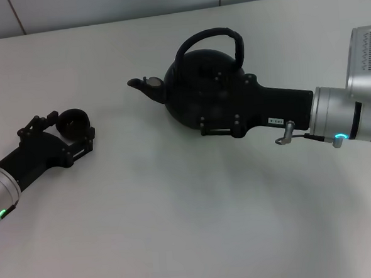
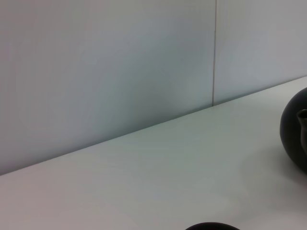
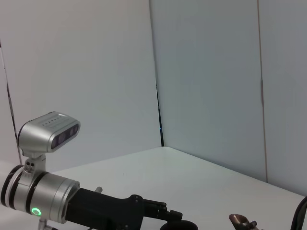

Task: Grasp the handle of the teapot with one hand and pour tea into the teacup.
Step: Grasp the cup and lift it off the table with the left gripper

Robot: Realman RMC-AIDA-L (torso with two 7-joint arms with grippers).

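White table (image 1: 178, 227): bears all items.
Teapot (image 1: 192, 91): upright, mid-table toward the far edge, spout (image 1: 143, 85) pointing toward the robot's left.
Right gripper (image 1: 224, 105): reaches in from the right, overlapping the teapot's belly below the handle (image 1: 212, 35); jaws open.
Left gripper (image 1: 71, 130): low on the left, jaws parted around the teacup (image 1: 73, 122).

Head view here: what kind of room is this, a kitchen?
Probably a robot test bench, not a kitchen: a bare white table against plain panelled walls, with only a teapot, a teacup and two robot arms.
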